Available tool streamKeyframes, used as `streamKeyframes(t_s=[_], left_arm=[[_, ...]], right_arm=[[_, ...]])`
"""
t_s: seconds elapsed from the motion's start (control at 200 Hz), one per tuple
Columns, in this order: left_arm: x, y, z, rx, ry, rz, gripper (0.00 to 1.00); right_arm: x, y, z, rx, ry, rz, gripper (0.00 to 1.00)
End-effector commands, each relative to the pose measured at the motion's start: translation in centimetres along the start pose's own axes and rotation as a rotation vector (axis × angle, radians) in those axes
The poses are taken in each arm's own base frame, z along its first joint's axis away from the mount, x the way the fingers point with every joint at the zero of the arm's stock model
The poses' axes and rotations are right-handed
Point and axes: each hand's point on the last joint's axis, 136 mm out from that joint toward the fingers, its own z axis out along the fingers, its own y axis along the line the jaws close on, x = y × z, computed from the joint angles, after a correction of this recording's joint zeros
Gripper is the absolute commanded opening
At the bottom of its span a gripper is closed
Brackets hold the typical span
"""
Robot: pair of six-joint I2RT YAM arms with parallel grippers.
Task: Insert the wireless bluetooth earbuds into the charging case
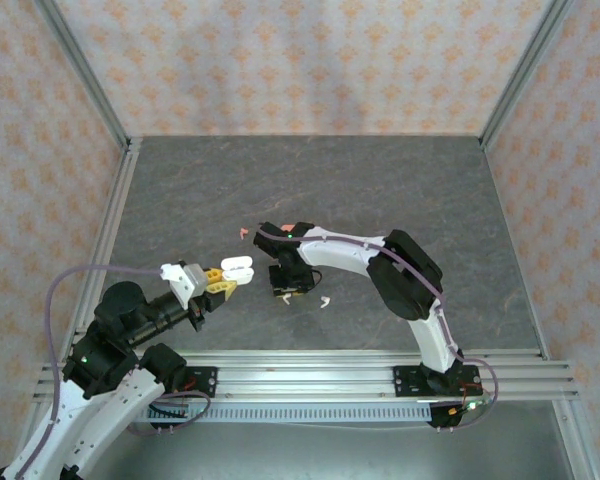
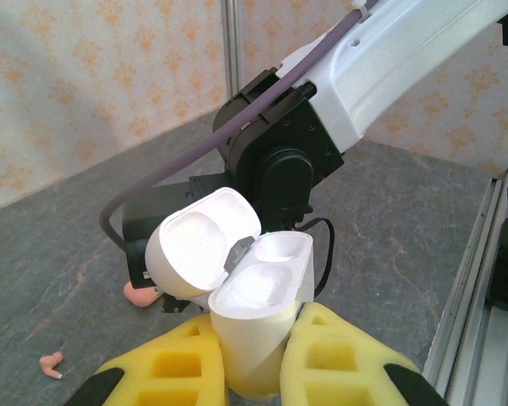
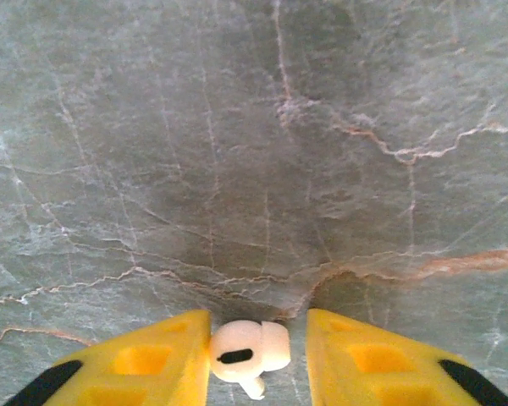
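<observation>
1. Grey, veined stone table (image 1: 400, 190), patterned wallpaper walls (image 1: 310, 60) on three sides, and both arms are working left of the middle, toward the near edge.
2. Left gripper (image 2: 256, 326) first: its yellow fingers (image 2: 339, 355) are clamped hard on the base of the white charging case (image 2: 262, 288), holding it up off the table.
3. That case is wide open. The lid (image 2: 199, 254) tilts back to the left, and both hollows in the base look empty.
4. From above, the left gripper (image 1: 220, 279) holds the case (image 1: 237, 268) out toward the right arm (image 1: 340, 250), which reaches in from the near right corner.
5. Now the right gripper (image 1: 290, 290), pointing straight down at the table just beside the case.
6. On its wrist view, a white earbud (image 3: 245, 348) sits right between the fingers of the right gripper (image 3: 258, 320). One finger (image 3: 165, 355) is touching it, and the other stands off with a sliver of table showing, so the jaws are apart and not yet pinching.
7. A second white earbud (image 1: 324, 302) lies on the table just right of that gripper, near the near edge.
8. A coral earbud (image 1: 244, 232) lies farther back, left of centre, also seen low on the left wrist view (image 2: 51, 364).
9. Another coral piece (image 2: 140, 293) peeks out behind the lid; I cannot tell what it is.
</observation>
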Motion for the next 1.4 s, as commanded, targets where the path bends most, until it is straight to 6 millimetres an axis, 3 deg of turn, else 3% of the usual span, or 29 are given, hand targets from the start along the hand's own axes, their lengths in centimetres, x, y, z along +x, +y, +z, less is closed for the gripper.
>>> streamKeyframes(t_s=[0.0, 0.32, 0.57, 0.816, 1.151, 1.266, 1.396], left_arm=[[-0.4, 0.6, 0.2, -0.027, -0.024, 0.002, 0.00], [0.1, 0.5, 0.7, -0.017, -0.024, -0.015, 0.00], [-1.6, 0.9, 1.1, -0.029, -0.116, -0.001, 0.00], [-3.1, 1.8, 2.7, -0.046, -0.171, 0.041, 0.00], [-6.1, 3.3, 5.1, -0.078, -0.264, 0.100, 0.00], [-6.6, 3.5, 6.1, -0.071, -0.266, 0.102, 0.00], [-7.0, 4.0, 6.8, -0.081, -0.255, 0.096, 0.00]], right_arm=[[0.3, 0.2, 0.5, 0.001, 0.022, -0.003, 0.32], [0.2, -0.5, -0.8, 0.012, -0.029, 0.020, 0.22], [-2.3, -1.2, -5.8, -0.081, -0.235, 0.135, 0.19], [-4.0, -1.3, -14.2, -0.178, -0.486, 0.162, 0.18], [-4.1, 0.9, -29.8, -0.430, -0.900, 0.052, 0.14], [-3.3, 2.0, -33.4, -0.515, -0.990, 0.007, 0.14], [-2.8, 2.6, -35.8, -0.582, -1.046, -0.012, 0.14]])
